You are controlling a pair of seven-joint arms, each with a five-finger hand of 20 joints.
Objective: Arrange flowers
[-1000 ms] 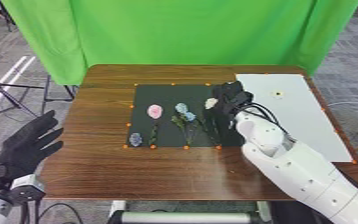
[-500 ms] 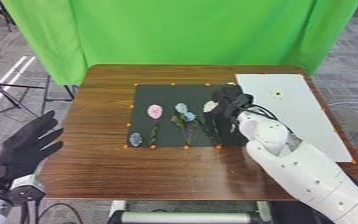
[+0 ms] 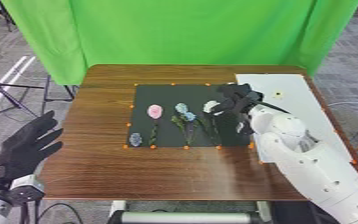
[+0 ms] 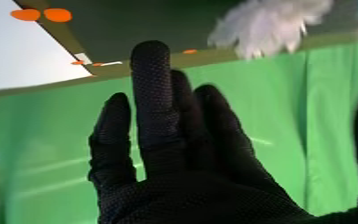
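Right hand (image 3: 238, 99) is just right of centre in the head view, fingers pretty much straight, nothing in its grip. White flower (image 3: 211, 106) is right next to it, near the middle of the frame on the black mat (image 3: 164, 92). Blue flowers (image 3: 189, 116) and the pink one (image 3: 155, 111) sit further left. Left hand (image 3: 23, 145), lower left, is open and empty too.

Head view high, facing down; wrist view close (curtain (image 3: 202, 40) shared).
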